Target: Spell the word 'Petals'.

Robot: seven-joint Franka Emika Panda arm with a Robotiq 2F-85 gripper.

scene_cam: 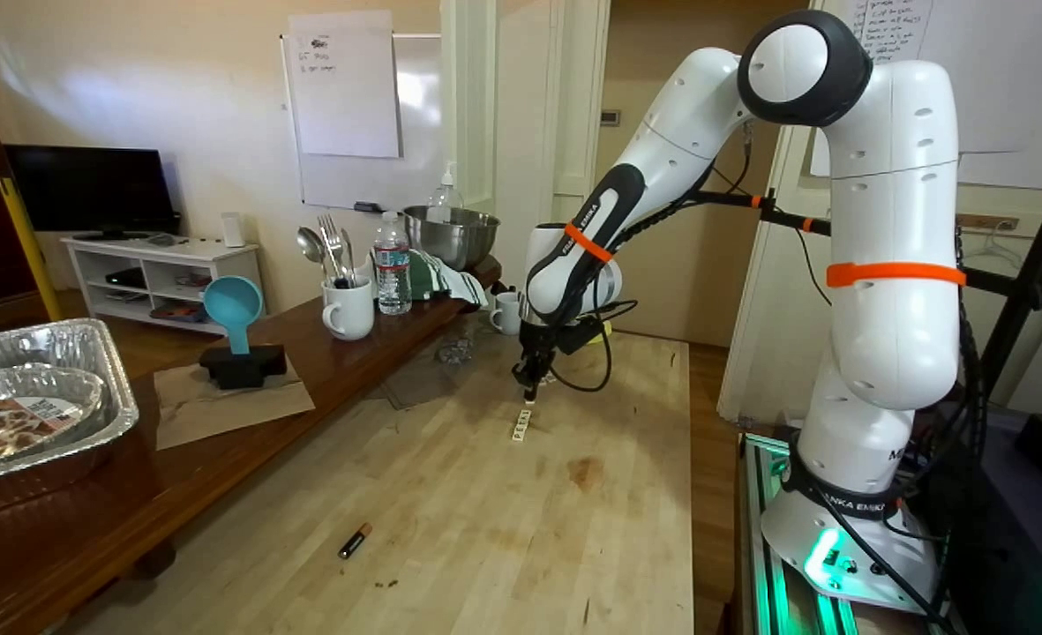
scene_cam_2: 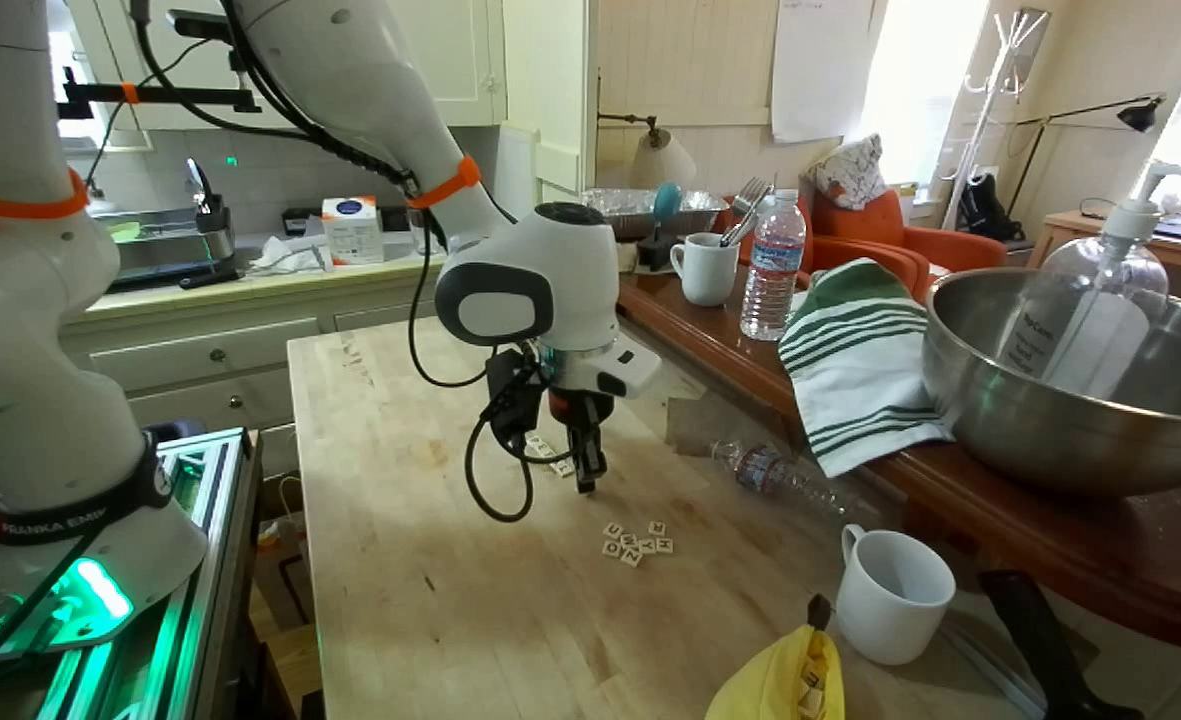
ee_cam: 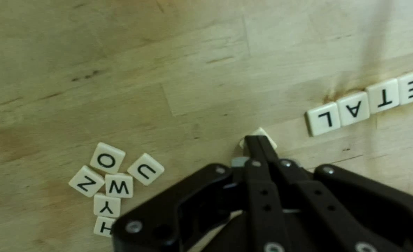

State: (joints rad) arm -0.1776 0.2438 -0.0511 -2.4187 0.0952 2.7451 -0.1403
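Gripper [ee_cam: 257, 139]: narrow, no gap seen at its tips, over a tile [ee_cam: 261, 132]; whether pressing, cannot tell
Tile: one, letter hidden, likely the S; askew, left of L [ee_cam: 324, 119] in the wrist view, near but apart
Slide: a push off the tile's middle could spin it; its corner could catch L and bend the row [ee_cam: 374, 99]
Row: five, P E T A L
Spares [scene_cam_2: 629, 541]: seven in an exterior view, clumped well apart from the row
Mugs [scene_cam_2: 890, 630]: two
Battery [scene_cam: 355, 541]: one

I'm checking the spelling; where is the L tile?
In the wrist view, the L tile sits right of centre, at the left end of the row, directly beside the A tile.
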